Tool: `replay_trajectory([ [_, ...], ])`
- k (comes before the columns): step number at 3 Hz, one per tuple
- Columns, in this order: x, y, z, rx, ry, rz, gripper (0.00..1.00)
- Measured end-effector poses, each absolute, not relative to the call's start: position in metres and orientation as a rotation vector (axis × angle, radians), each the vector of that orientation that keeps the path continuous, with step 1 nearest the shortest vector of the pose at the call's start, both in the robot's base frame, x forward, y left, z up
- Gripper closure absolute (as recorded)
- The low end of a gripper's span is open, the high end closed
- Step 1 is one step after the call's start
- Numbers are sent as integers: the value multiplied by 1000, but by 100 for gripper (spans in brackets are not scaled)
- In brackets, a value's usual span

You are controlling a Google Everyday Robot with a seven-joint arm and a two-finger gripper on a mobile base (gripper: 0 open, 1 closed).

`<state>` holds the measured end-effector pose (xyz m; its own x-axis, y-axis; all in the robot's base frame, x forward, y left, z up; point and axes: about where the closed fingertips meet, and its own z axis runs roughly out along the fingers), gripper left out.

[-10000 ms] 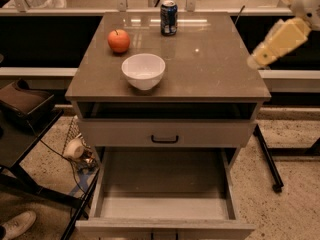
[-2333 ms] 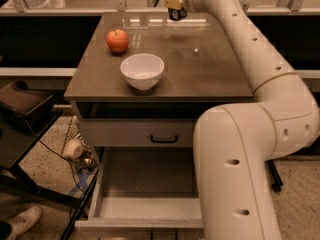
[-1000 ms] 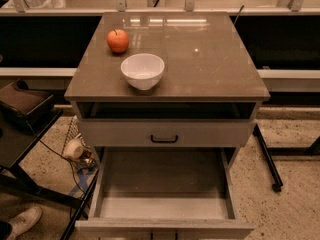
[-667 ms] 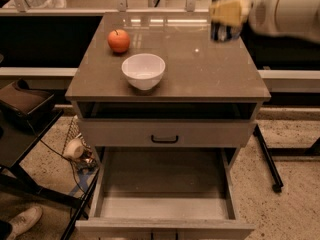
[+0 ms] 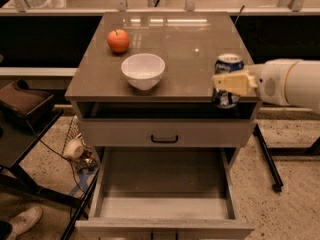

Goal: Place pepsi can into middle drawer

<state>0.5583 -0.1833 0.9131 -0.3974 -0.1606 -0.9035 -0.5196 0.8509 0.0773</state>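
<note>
At table (image 5: 185, 59) edge, tool (image 5: 226, 83) holds can (image 5: 229, 64).

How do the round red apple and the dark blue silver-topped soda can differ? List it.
The red apple rests back left on the brown tabletop; the dark blue pepsi can is clamped in the gripper at its front right edge. The apple is round, the can cylindrical. Both stand upright.

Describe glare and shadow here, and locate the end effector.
Camera view: glare streaks the far tabletop; shadow fills the gap beneath it; the middle drawer lies dim; the end effector, at the front edge, grips the pepsi can.
</note>
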Motion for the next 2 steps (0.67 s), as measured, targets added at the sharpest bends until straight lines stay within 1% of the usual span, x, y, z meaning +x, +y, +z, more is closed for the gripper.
replay_trajectory([
  [1,557,-198,883,-599,1967,481,100],
  [2,557,-198,883,-599,1967,481,100],
])
